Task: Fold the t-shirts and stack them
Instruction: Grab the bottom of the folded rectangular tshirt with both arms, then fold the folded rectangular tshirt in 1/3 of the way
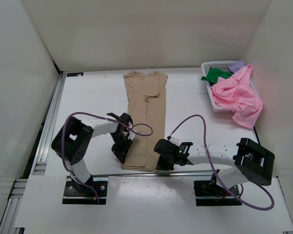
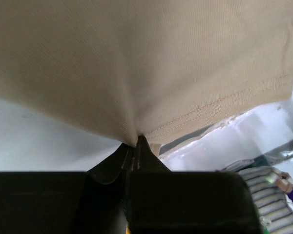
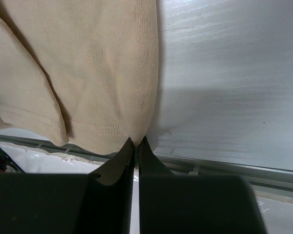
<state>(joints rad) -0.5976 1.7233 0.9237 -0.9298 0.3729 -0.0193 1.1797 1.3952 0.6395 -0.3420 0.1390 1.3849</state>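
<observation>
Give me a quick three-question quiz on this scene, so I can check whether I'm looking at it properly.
1. True or false: the tan shirt lies inside the basket.
2. Which shirt hangs over the basket's rim? A) green B) pink C) tan
3. Fill in: the left claw and the right claw are both ___ on the tan shirt's near hem.

Key:
1. False. It lies on the table.
2. B, the pink shirt.
3. Shut.

A robotics lab cell: plain white walls enclose a white table edged with aluminium rails.
</observation>
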